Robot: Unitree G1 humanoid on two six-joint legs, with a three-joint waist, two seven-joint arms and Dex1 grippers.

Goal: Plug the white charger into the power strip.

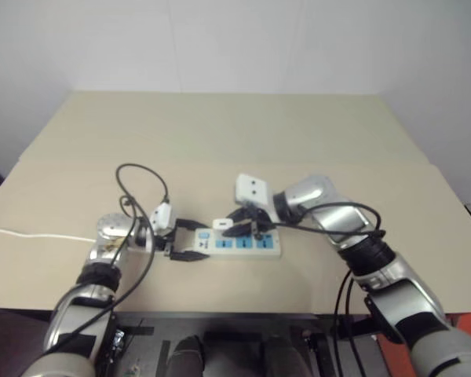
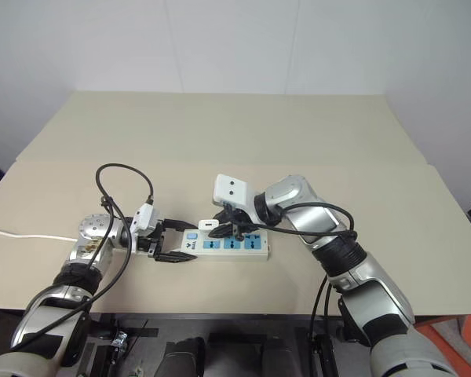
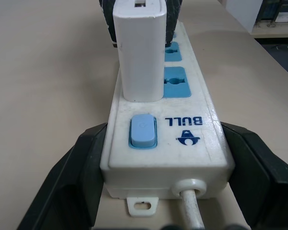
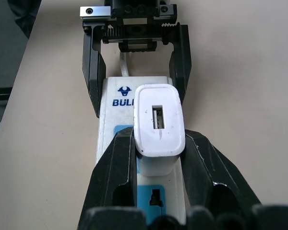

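Here my right fingers (image 4: 159,158) are clamped on the white charger (image 4: 159,120), standing upright on the socket nearest the switch. My left fingers (image 3: 165,167) clamp the cord end of the power strip (image 3: 192,103), lying lengthwise between both hands on the table (image 1: 220,133); letting go of the charger remains, I judge.

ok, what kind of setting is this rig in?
Likely a lab or test bench: bare beige table against plain white walls, nothing on it besides a power strip and white charger.
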